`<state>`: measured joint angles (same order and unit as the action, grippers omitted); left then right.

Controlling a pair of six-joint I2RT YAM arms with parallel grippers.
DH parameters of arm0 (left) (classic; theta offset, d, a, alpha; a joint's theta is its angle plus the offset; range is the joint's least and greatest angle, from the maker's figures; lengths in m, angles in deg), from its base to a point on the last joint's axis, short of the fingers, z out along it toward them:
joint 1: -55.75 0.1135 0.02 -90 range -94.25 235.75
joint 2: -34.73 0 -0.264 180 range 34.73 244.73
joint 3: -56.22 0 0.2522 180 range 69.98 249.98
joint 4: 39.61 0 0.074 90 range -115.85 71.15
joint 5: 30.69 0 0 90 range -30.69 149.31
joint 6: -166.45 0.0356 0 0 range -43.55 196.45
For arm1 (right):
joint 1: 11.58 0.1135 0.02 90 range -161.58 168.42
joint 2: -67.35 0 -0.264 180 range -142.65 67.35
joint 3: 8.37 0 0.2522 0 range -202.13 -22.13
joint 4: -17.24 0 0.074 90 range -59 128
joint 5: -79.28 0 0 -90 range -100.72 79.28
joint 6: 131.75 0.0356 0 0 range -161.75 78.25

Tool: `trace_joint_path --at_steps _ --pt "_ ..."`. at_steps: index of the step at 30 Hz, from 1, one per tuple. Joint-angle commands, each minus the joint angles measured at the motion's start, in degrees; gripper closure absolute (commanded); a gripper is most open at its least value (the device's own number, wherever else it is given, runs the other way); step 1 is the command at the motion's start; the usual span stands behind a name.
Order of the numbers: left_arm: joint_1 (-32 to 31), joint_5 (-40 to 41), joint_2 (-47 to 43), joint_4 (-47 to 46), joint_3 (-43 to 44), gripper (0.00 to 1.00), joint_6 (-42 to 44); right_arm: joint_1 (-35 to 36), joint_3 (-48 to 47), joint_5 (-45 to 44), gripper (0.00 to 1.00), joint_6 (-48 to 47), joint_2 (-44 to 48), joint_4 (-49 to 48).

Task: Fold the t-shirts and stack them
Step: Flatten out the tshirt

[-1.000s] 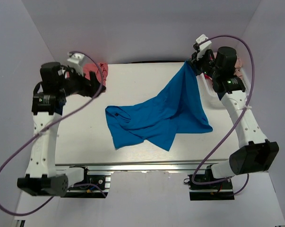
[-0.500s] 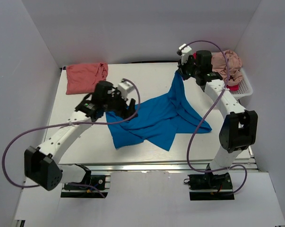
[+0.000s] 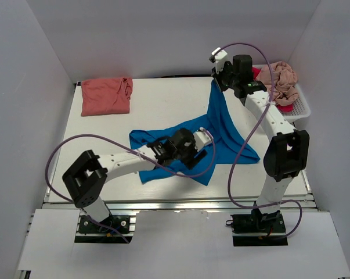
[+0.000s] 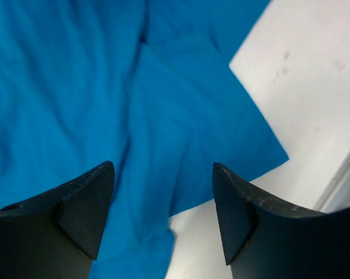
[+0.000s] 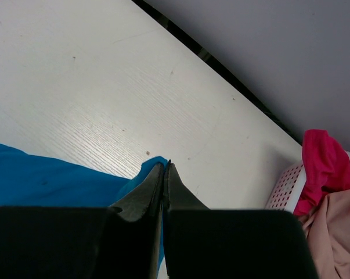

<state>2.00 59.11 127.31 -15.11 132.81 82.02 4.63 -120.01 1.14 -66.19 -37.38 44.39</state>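
The blue t-shirt (image 3: 226, 125) lies crumpled across the middle of the bench (image 3: 163, 107). One corner is drawn up and back toward the far edge, so the cloth rises in a narrow taut strip on the right. Its near hem runs ragged and ends short of the bench's front edge.

The right tool (image 5: 166, 165) has that raised corner pinched between fully closed fingers, above bare bench near the far rim. The left tool (image 4: 163, 168) hangs over the shirt's lower middle with its fingers wide apart and nothing between them. Flat blue cloth and a pointed hem corner lie beneath it.

Bare bench spreads to the left and front-left of the shirt. A salmon t-shirt (image 3: 105, 96) lies folded in the far-left corner, well apart. At the far right a white basket (image 3: 303, 106) holds a beige-pink t-shirt (image 3: 279, 75) and a magenta one (image 5: 323, 165).
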Motion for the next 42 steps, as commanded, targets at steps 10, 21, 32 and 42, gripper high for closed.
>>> trace_joint_path --at_steps 10,21,32,42 --pt "-13.90 21.56 8.84 -5.91 -1.49 0.26 -2.31 0.14 -2.57 -1.66 1.00 -1.48 -1.00 -0.46" --pt "-21.91 24.99 16.06 -0.91 6.87 0.29 -7.50 0.14 -2.22 -2.45 1.00 -1.57 -2.50 -1.43" --pt "-22.71 25.34 16.94 -1.60 4.41 0.29 -10.13 -0.04 -1.96 -3.25 1.00 -1.74 -1.18 -1.96" --pt "-21.92 21.83 17.81 -2.48 3.35 0.30 -10.48 -0.04 -0.73 -3.24 1.00 -1.74 0.75 -2.75"
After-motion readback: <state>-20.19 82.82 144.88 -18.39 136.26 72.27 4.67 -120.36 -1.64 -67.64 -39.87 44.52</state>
